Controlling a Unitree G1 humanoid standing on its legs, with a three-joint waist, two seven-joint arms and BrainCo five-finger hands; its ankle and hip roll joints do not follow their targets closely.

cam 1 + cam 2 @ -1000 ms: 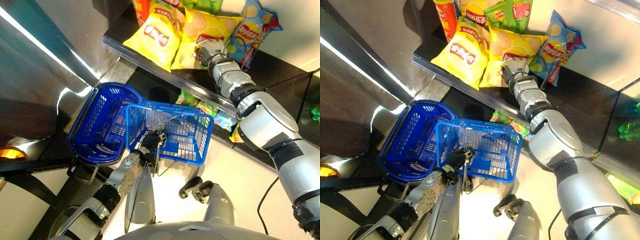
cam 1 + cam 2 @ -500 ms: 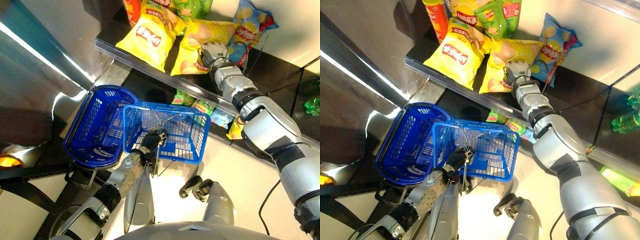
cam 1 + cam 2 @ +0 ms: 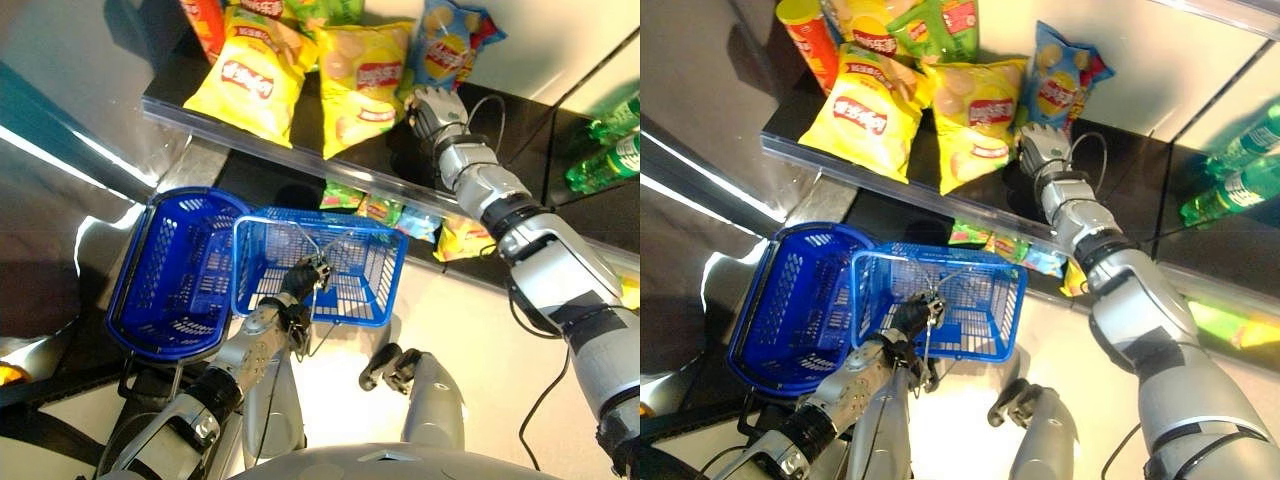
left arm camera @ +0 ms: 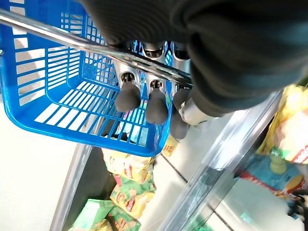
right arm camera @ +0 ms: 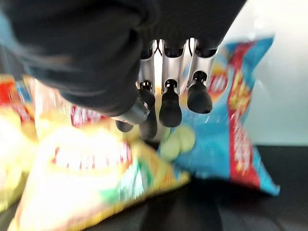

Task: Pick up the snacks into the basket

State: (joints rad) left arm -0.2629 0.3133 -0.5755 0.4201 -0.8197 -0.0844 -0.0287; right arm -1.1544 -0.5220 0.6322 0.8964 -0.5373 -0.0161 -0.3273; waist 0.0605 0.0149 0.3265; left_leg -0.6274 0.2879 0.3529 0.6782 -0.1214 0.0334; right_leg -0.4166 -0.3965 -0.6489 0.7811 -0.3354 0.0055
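Observation:
Chip bags lie on a black shelf: a yellow bag at the left, a second yellow bag in the middle and a blue bag at the right. My right hand hovers over the shelf between the middle yellow bag and the blue bag, its fingers closed and holding nothing. Below the shelf, my left hand is curled round the wire handle of a blue basket. That basket hangs with nothing in it.
A second blue basket sits on a stand just left of the held one. A red tube and a green bag stand at the shelf's back. More snack packs lie on a lower shelf. Green bottles are at the right.
The head camera has moved, so the whole view has shifted. My right hand has slid off the middle yellow bag's right edge toward the blue bag. My left hand still holds the basket.

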